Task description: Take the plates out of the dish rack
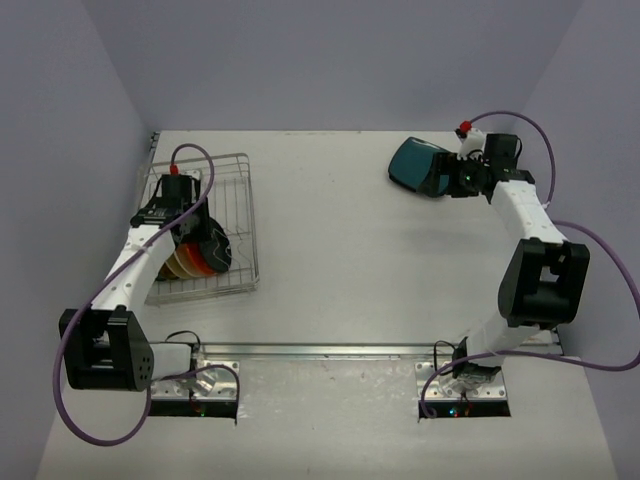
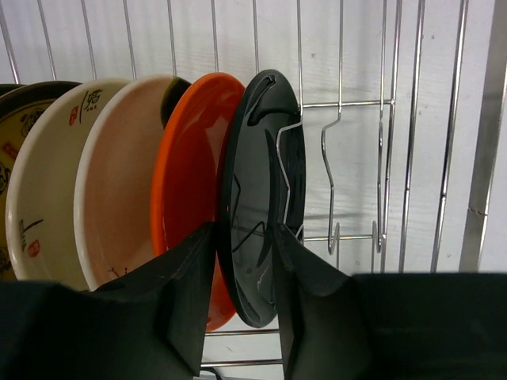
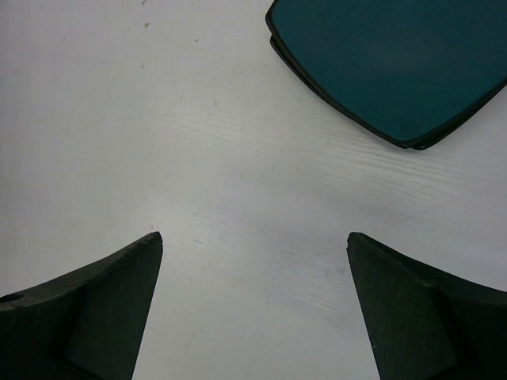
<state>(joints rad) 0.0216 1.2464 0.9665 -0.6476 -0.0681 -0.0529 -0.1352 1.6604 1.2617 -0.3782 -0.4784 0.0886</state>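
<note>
Two reports | your left gripper (image 2: pixel 244 237) clamps black plate (image 2: pixel 257 158) in dish rack (image 2: pixel 380 103) | your right gripper (image 3: pixel 253 245) gapes over tabletop (image 3: pixel 158 119) near teal plate (image 3: pixel 388 55)

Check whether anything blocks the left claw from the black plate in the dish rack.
Nothing visible does. The left claw straddles the rim of the black plate, one finger on each side. The orange plate stands close beside one finger, and a divider wire beyond the other.
</note>
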